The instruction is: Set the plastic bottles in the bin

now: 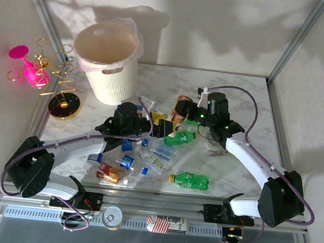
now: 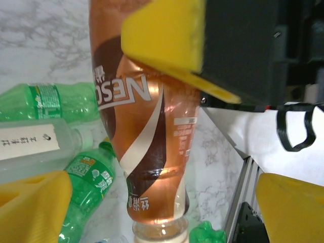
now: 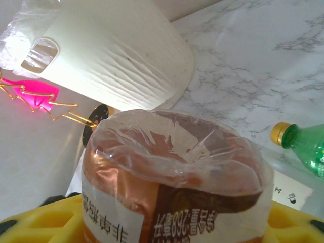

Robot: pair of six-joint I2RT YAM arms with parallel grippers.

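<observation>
A brown-labelled plastic bottle point(image 1: 178, 117) hangs above the table's middle, and my right gripper point(image 1: 184, 109) is shut on its base end point(image 3: 172, 167). My left gripper point(image 1: 159, 125) stands open with its yellow fingers point(image 2: 31, 208) wide on either side of the bottle's neck point(image 2: 154, 230), not touching it. The right gripper's yellow pad point(image 2: 167, 31) presses the bottle's lower body. More bottles lie on the marble: green ones point(image 1: 180, 138) point(image 1: 190, 181), clear blue-capped ones point(image 1: 147, 155) and a red-labelled one point(image 1: 109, 174). The cream ribbed bin point(image 1: 107, 63) stands at the back left.
A pink glass point(image 1: 26, 63) and a gold wire stand point(image 1: 65, 106) sit left of the bin. A tin can point(image 1: 112, 216) rests on the front rail. A grey round roll point(image 1: 214, 144) lies under the right arm. Metal frame posts rise at both back corners.
</observation>
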